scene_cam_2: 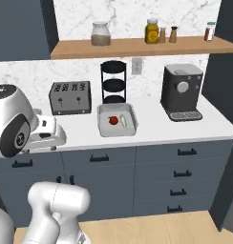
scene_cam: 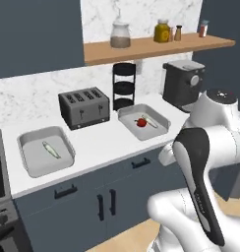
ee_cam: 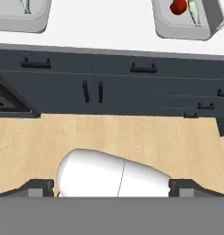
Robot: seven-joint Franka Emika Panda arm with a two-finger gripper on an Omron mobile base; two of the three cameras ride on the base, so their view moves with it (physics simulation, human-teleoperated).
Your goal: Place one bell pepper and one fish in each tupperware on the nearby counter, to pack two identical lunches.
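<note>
1. On the long white countertop [scene_cam: 100, 142] over the dark blue-grey cabinets we see two shallow light-grey rectangular tupperware trays. The right tray [scene_cam: 161, 124] stands just in front of the black three-tier rack [scene_cam: 124, 86]. The left tray [scene_cam: 28, 157] lies left of the dark slotted toaster [scene_cam: 84, 107].
2. The right tray holds a small red bell pepper [scene_cam: 140, 122] and a pale slim fish [scene_cam: 149, 120], lying side by side. The left tray holds only a pale fish [scene_cam: 51, 149], so we judge that one bell pepper is still missing there.
3. Our two-finger gripper [ee_cam: 111, 186] points at the wooden floor in front of the cabinets, well away from the trays. Its dark finger tips [ee_cam: 38, 187] stand wide apart and nothing is between them.
4. We cannot see a second pepper on this counter.
5. Handling, as we judge it: a pepper is light, round and smooth, so it may roll or slip. We would take it across its widest middle, from above, with a gentle squeeze.
6. The fish looks thin and long; we would grip it across its middle.
</note>
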